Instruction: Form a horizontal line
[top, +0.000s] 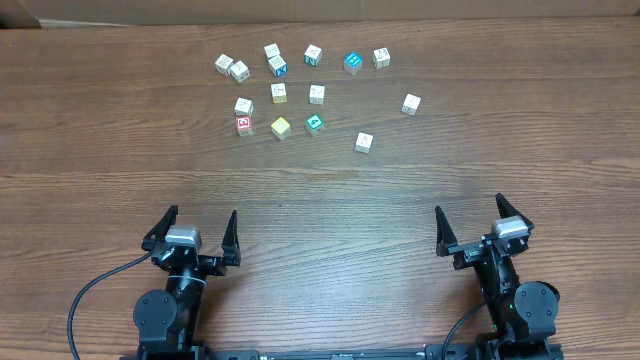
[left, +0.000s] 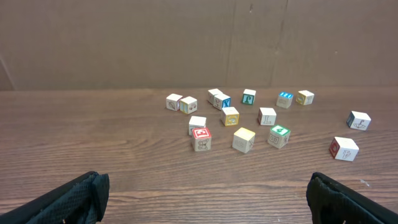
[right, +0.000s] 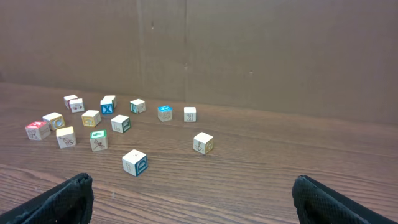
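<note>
The two arms are placed at the near edge of the wooden surface (top: 330, 205), well apart from the cubes. The left hand (top: 203, 214) is held with its two fingers wide apart, and no cube is touched by it. The right hand (top: 469, 206) is held in the same way, fingers wide apart and touching no cube. In the left wrist view only the dark fingertips (left: 78, 198) are seen in the lower corners, and in the right wrist view the fingertips (right: 65, 200) are seen likewise.

The cubes are scattered over the far half of the surface and are not arranged in one line. The red-faced cube (top: 244, 125) is found at the left end of the nearest group. The pale yellow cube (top: 281, 127) is placed near it on the right, apart from it, and a green cube (top: 315, 123) is placed further to the right, so a rough row is made by these three. A white cube (top: 244, 105) is set just behind the red-faced cube. The blue cube with a white X (top: 279, 68) is placed further back, among the far cubes. A lone cube (top: 364, 142) lies to the right of the green one, nearer to the right hand.
</note>
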